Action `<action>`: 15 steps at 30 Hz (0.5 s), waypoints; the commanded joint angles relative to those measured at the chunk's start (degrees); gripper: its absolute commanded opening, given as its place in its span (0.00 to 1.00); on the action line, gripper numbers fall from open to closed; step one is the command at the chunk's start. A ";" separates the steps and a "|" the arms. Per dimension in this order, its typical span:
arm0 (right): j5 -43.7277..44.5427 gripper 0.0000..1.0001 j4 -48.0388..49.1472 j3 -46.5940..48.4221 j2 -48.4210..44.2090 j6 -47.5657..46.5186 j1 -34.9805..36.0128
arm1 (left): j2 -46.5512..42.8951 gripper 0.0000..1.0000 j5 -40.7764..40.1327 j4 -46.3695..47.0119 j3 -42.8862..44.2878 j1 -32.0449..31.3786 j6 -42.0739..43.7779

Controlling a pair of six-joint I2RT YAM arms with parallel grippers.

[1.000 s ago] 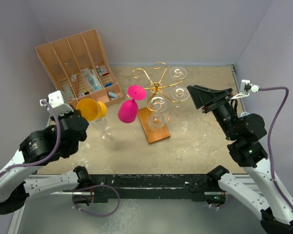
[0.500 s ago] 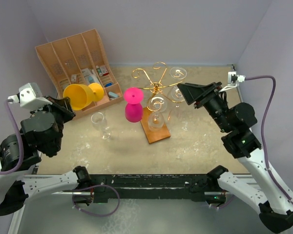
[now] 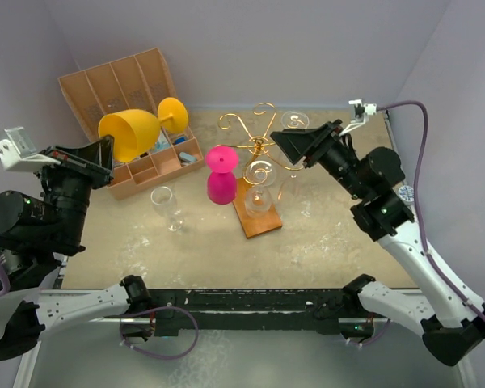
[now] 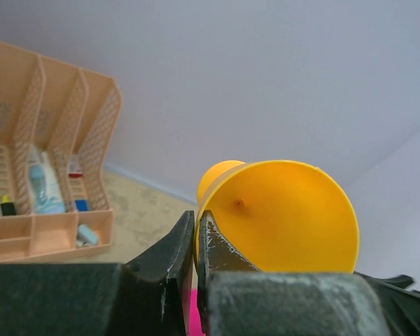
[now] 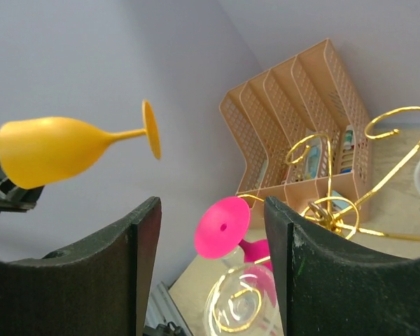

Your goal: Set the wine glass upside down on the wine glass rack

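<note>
My left gripper [image 3: 105,151] is shut on the rim of a yellow wine glass [image 3: 131,133] and holds it high on its side, foot pointing back right, in front of the organiser. In the left wrist view the jaws [image 4: 196,234] pinch the yellow bowl's [image 4: 287,217] rim. The gold wire rack [image 3: 259,145] on its brown wooden base [image 3: 257,220] stands mid-table with several clear glasses [image 3: 295,121] hanging foot-up. A pink glass [image 3: 221,174] is foot-up at the rack's left side. My right gripper [image 3: 284,142] is open and empty at the rack's right, level with its arms.
A tan compartmented organiser [image 3: 121,89] with small items leans at the back left. A clear glass [image 3: 168,207] stands upright on the table left of the rack. The right wrist view shows the pink foot [image 5: 222,225] and a clear glass [image 5: 239,301] between my open fingers.
My left arm has lifted the yellow glass up and back towards the organiser. My right gripper has moved left, closer to the rack. The pink glass has gone from tilted to straight.
</note>
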 commanded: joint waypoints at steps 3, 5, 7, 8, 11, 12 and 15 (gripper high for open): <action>-4.45 0.65 10.09 4.39 4.32 3.19 0.23 | 4.25 0.00 9.20 21.00 1.39 0.07 9.94; -4.37 0.67 12.79 4.69 4.57 3.74 0.76 | 5.18 0.00 12.33 23.98 1.46 0.03 9.85; -3.63 0.68 13.47 5.55 4.77 4.06 1.90 | 6.04 0.00 15.34 26.51 1.33 0.05 9.17; -2.86 0.69 13.96 5.80 4.83 4.24 2.74 | 6.51 0.00 16.72 27.75 1.28 0.05 8.76; 0.12 0.70 16.45 4.90 4.56 5.43 5.90 | 8.03 0.00 19.78 31.20 0.87 0.05 7.20; 1.55 0.70 18.35 4.39 4.40 5.99 7.16 | 8.55 0.00 20.90 32.18 0.74 0.08 6.58; 5.93 0.70 22.33 2.89 4.27 7.79 11.23 | 10.43 0.00 24.33 34.61 0.40 0.05 5.34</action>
